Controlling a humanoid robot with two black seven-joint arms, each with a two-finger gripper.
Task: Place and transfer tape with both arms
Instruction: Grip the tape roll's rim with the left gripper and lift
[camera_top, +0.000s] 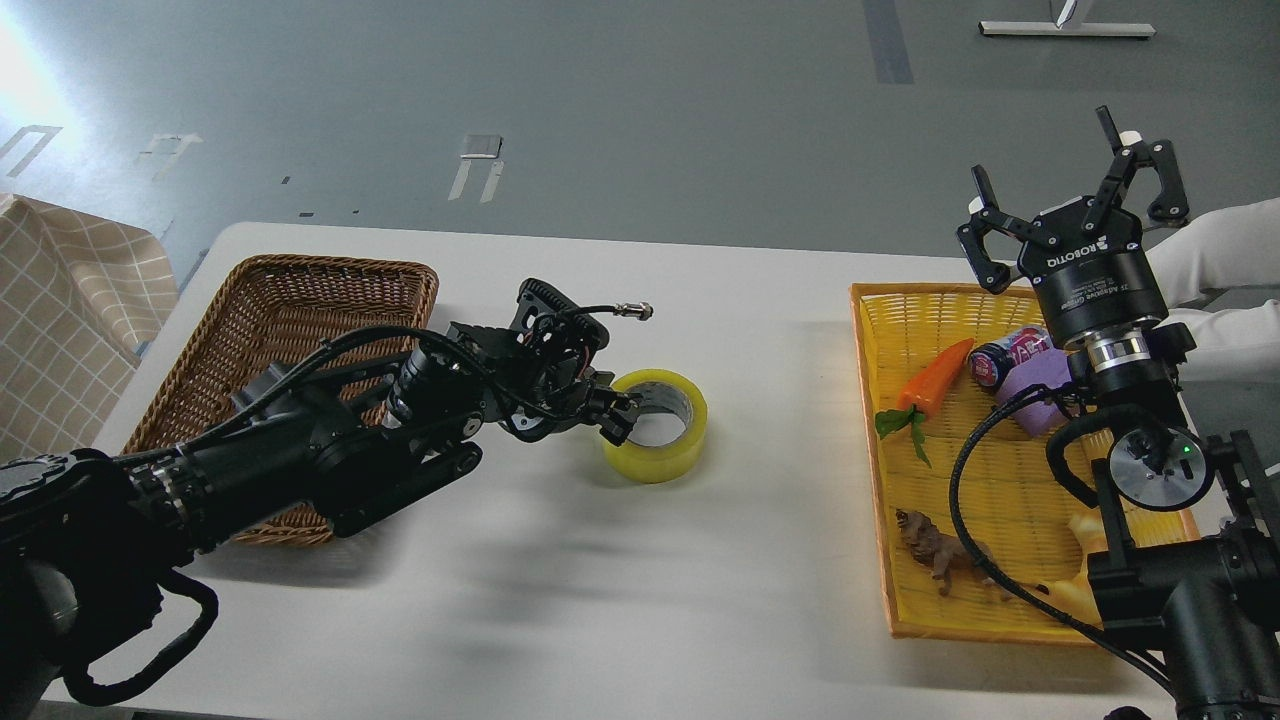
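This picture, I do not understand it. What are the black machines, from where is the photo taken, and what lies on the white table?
The camera sits on a robot's head and looks down at its own two black arms. The left gripper grips the left rim of the tape, a yellow roll lying flat on the white table. The right gripper is raised, open and empty. A brown wicker basket stands at the left. A yellow tray at the right holds a toy carrot, a small can and a toy animal.
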